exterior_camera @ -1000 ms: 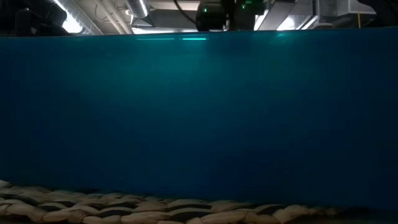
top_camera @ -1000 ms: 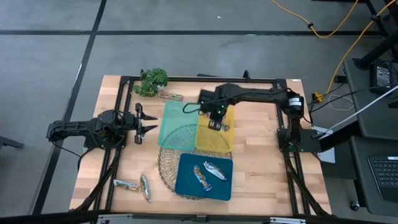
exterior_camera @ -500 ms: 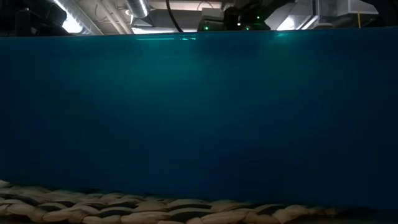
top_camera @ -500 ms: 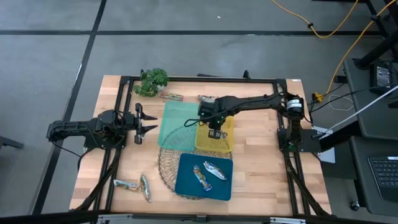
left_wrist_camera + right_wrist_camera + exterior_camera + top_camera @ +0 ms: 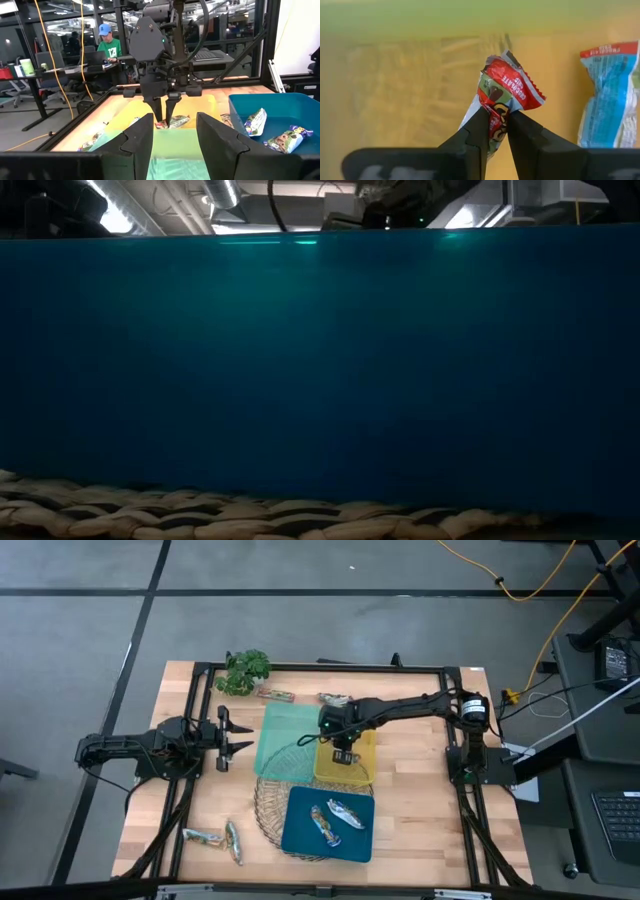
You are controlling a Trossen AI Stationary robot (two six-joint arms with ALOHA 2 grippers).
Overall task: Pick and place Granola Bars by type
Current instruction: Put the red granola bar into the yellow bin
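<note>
The wooden table carries a wire basket and three trays. The teal tray holds two blue-wrapped granola bars; two more bars lie at the table's near left. Over the yellow tray, the right tool is clamped on a red-wrapped granola bar. The left tool waits at the left, fingers apart.

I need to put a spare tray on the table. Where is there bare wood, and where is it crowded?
Bare wood lies right of the yellow tray toward the right arm's base, and between the left gripper and the two bars at the near-left corner. The middle is crowded: green tray, wire basket, blue tray, and the right gripper holding a red-wrapped bar.
</note>
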